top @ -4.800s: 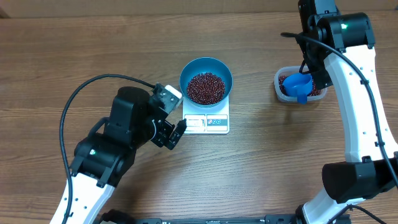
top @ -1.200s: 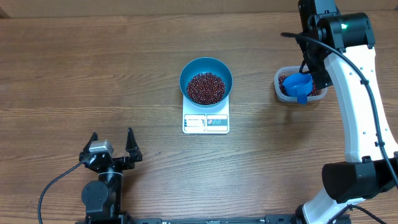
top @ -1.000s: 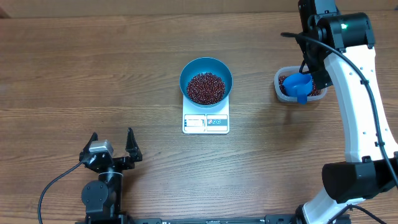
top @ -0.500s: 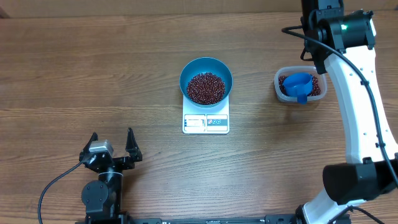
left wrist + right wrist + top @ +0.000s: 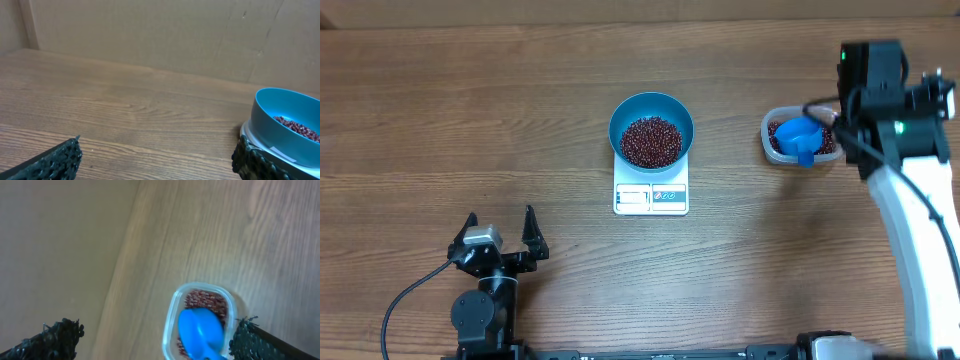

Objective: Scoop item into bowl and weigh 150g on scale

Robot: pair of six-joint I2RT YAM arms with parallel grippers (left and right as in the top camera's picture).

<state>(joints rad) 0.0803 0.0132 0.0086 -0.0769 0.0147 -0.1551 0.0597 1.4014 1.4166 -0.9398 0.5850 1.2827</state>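
right gripper [image 5: 156, 338] raised above tub [image 5: 765, 134], jaws spread

The brown wood-grain table [image 5: 470, 100] carries a small flat white square kitchen scale [image 5: 651, 197] near its middle (display edge facing the arms' bases) and, well off to the right, a clear rounded plastic tub [image 5: 766, 135].

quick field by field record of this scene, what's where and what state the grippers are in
bowl: blue, on the scale, part filled with beans
scale: white, mid table, display edge facing the robot
tub: clear, right of the scale, holds beans and the scoop
scoop: blue, lying in the tub, not held
left gripper: open, empty, near the table's front edge, apart from the scale
right gripper: open, empty, raised near the tub
reading: too small to read
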